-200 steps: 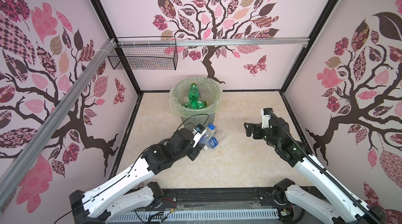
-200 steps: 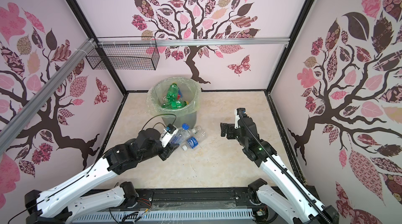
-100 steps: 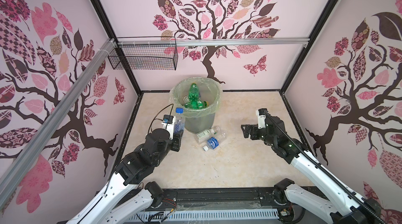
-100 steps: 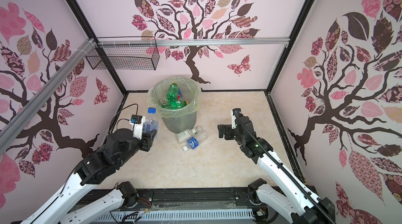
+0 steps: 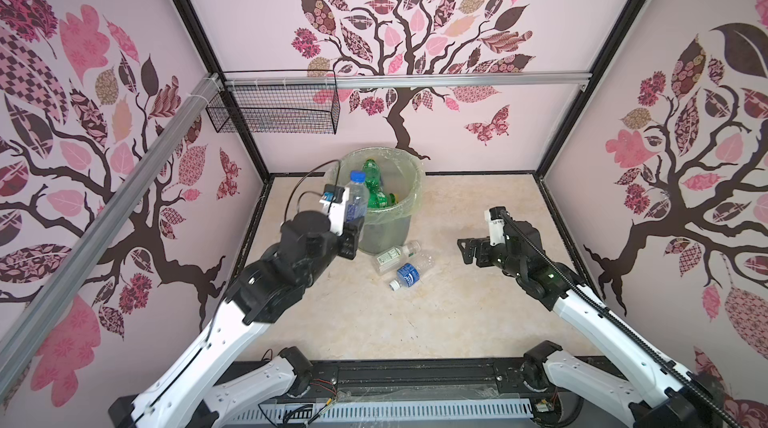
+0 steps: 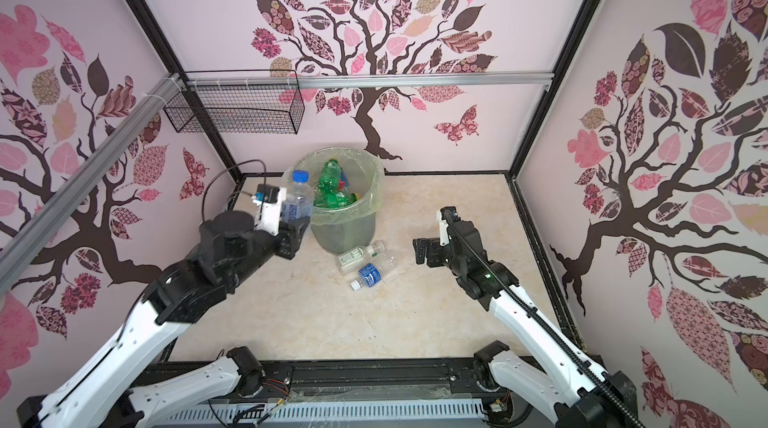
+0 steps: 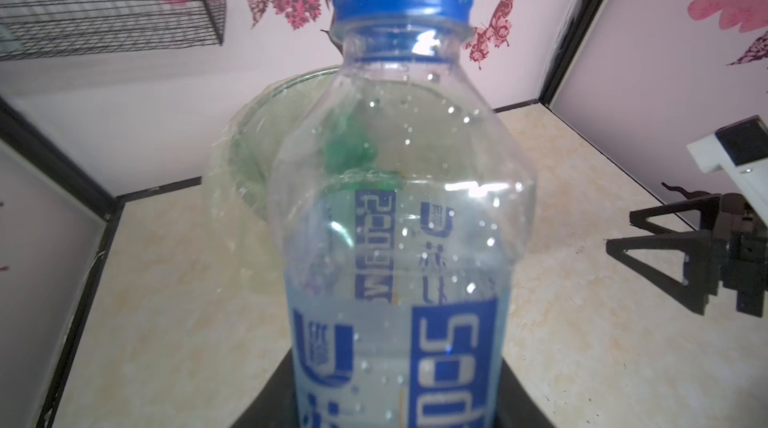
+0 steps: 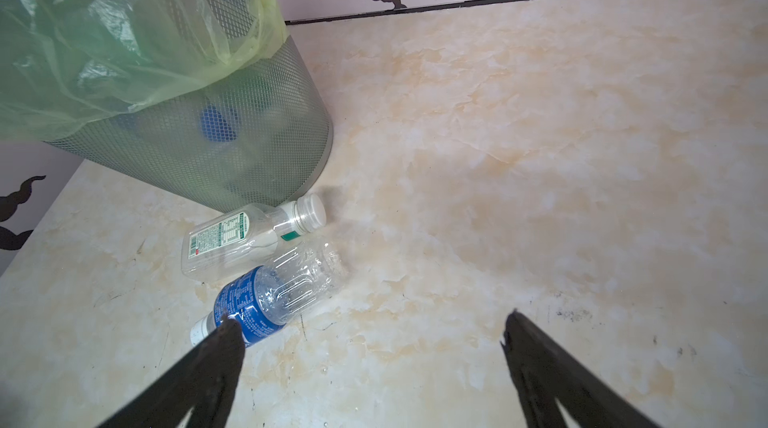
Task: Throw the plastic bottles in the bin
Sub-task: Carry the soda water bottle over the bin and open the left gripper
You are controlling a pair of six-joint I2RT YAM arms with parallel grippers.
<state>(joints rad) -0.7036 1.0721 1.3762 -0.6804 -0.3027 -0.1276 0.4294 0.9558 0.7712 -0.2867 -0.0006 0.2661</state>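
My left gripper (image 5: 352, 237) (image 6: 293, 234) (image 7: 395, 409) is shut on a clear bottle with a blue cap and label (image 5: 357, 197) (image 6: 299, 201) (image 7: 395, 205). It holds the bottle upright, in the air beside the left rim of the bin (image 5: 412, 203) (image 6: 375, 197) (image 8: 216, 156). Green bottles (image 5: 374, 183) (image 6: 330, 187) lie inside the bin. At the bin's foot, a white-labelled bottle (image 5: 392, 256) (image 8: 232, 239) and a blue-labelled bottle (image 5: 410, 273) (image 8: 270, 301) lie side by side on the floor. My right gripper (image 5: 467, 251) (image 6: 422, 253) (image 8: 370, 326) hangs open and empty just right of them.
A black wire-mesh basket (image 5: 274, 114) hangs from the metal rail (image 5: 457, 80) on the back wall, above and left of the bin. Patterned walls close in the beige floor (image 5: 478, 322) on three sides.
My left arm lifted the blue-capped bottle off the floor, swung it left, then raised it up to the bin's rim. The right gripper drifted a little left, staying open.
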